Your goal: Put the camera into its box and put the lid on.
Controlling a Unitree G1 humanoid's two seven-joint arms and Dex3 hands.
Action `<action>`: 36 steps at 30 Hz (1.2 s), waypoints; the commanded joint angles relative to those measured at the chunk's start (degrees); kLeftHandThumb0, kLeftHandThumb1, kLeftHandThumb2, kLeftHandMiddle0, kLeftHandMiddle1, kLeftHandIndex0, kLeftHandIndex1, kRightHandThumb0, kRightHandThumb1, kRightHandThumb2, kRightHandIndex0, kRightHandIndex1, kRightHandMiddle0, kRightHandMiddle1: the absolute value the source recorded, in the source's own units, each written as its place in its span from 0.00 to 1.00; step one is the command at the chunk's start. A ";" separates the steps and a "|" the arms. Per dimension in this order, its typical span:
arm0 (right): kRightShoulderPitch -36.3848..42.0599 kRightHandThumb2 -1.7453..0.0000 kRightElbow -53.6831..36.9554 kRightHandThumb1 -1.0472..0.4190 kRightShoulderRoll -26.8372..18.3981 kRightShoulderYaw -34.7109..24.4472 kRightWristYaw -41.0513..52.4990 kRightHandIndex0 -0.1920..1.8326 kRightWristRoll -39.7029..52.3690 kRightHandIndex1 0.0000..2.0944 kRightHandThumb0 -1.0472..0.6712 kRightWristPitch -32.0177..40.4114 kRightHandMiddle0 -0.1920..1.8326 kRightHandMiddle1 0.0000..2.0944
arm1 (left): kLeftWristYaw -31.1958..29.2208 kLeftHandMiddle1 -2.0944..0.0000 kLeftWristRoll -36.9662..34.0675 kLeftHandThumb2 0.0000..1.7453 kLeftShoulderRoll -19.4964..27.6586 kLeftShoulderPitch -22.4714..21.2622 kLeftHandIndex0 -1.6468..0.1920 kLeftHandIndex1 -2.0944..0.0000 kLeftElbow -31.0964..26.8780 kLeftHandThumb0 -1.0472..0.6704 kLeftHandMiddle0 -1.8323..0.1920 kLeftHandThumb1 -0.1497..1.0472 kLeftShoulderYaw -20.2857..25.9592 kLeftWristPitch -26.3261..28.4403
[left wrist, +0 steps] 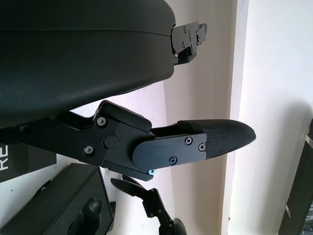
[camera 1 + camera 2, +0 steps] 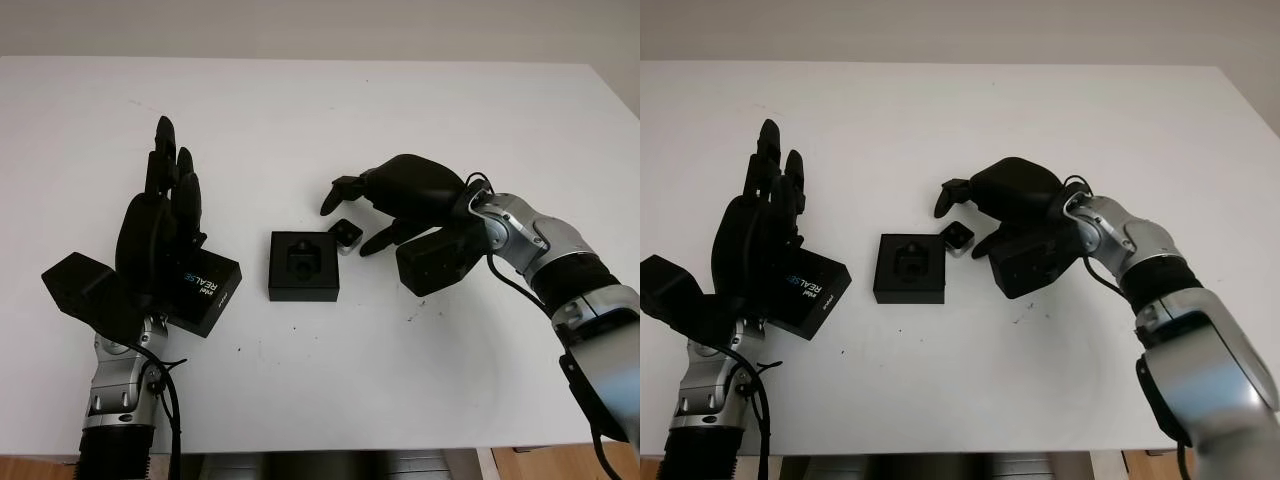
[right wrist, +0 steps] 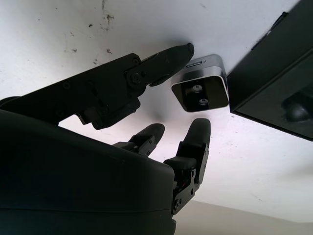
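Black box (image 2: 304, 266), silver-edged black camera (image 3: 200, 89), apparently white-lettered black lid (image 2: 205, 288).

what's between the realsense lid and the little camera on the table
The open black box lies between them, seen from the head views: the lid sits under the open left hand, the camera at the box's far right corner, by the open right hand.

lid (image 2: 205, 288) left on table (image 2: 400, 120), box (image 2: 303, 266) at centre, camera (image 2: 347, 235) just right of box

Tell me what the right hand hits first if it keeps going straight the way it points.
Probably the camera, lying just ahead of the right hand; the open box sits right beyond it. Depth is uncertain.
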 commanded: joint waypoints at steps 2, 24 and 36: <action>-0.93 0.97 1.17 0.14 0.66 0.02 -0.34 0.29 0.70 0.23 0.35 -0.91 0.20 0.48 | 0.22 1.00 0.31 0.32 0.06 0.59 1.00 1.00 -0.88 0.15 1.00 1.00 0.07 -0.05; -1.25 0.97 1.96 0.08 -0.14 1.48 -2.51 0.22 -1.06 0.39 0.39 -2.33 0.29 0.63 | -0.09 1.00 0.10 0.32 0.16 0.58 1.00 1.00 -0.54 0.16 1.00 1.00 0.31 -0.40; -0.99 0.97 1.79 0.06 -0.44 1.60 -1.76 0.23 -1.49 0.38 0.40 -1.70 0.30 0.64 | -0.18 1.00 0.24 0.32 0.25 0.76 1.00 1.00 -0.26 0.16 1.00 1.00 0.38 -1.06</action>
